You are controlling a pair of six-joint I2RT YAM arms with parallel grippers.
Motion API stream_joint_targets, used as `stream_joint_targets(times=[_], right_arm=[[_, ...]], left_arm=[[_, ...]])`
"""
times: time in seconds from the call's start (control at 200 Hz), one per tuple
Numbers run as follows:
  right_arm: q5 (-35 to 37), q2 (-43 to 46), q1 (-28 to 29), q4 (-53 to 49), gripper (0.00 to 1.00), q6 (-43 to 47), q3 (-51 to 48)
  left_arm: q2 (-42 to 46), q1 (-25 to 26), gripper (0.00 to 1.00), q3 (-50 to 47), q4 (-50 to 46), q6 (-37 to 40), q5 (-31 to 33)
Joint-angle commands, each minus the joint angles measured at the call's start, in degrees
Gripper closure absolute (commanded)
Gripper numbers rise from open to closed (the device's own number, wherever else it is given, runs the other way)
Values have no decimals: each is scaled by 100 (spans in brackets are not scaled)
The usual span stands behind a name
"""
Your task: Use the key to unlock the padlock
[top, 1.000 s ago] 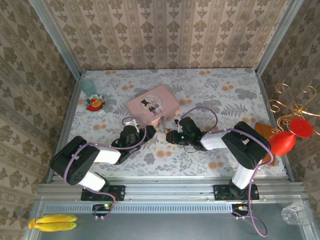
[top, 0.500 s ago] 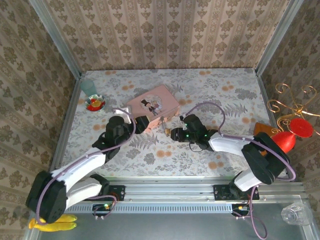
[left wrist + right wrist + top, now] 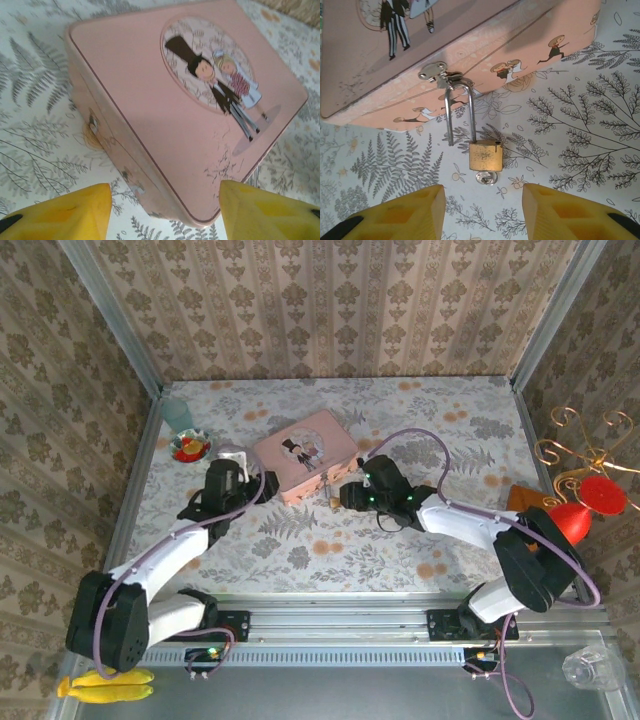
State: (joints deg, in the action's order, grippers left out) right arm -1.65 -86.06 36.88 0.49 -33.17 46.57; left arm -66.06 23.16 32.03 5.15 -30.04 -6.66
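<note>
Both arms had unfolded from a second before. The left elbow had swung out and back toward its base, and the right forearm had reached further along the counter point(image 3: 450, 430).

- Left end effector point(image 3: 258, 484): sat at the left corner of the pink tin point(image 3: 305, 453), just beside it. From its wrist camera the yellow fingers point(image 3: 60, 215) stood wide apart with nothing between them, and the tin's lid lay ahead of the gap.
- Right end effector point(image 3: 484, 192): low over the counter in front of the tin's front wall. Its jaws were moderately parted and empty.
- Padlock point(image 3: 485, 156): hung from the tin's hasp point(image 3: 432, 71) at the front wall, with the brass body lying on the counter just ahead of the right fingers point(image 3: 560, 210) and not between them.
- Shackle point(image 3: 460, 112): looped through the hasp. One leg ran into the body; the other ended free beside it, clear of the body.
- Key point(image 3: 487, 177): a small silvery head at the body's lower end, touching it and nearest the right fingertips. I saw no contact between them.
- Overhead, the padlock read only as a tiny brass speck between the tin and the right end effector.
</note>
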Motion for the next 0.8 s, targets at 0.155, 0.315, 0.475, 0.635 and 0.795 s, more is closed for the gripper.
stream_joint_targets(times=[0.155,0.315,0.475,0.635,0.795], right_arm=[[91,-586,-32,-10,54,-334,348],[-4,-1041,-32,-164,55,-309,774],[-67,-1387,-23,-182,58,-240,1086],[-9,-1643,-39,-229,60,-29,1316],[-263,-1928,-111,-223,64,137,1543]], left_arm=[[-686,-3,40,330,211,450,-552],[-952,-21,40,273,472,552,-686],[-1114,-20,40,5,935,577,-849],[-1344,-55,40,58,922,569,-844],[-1456,-154,40,32,932,502,-785]])
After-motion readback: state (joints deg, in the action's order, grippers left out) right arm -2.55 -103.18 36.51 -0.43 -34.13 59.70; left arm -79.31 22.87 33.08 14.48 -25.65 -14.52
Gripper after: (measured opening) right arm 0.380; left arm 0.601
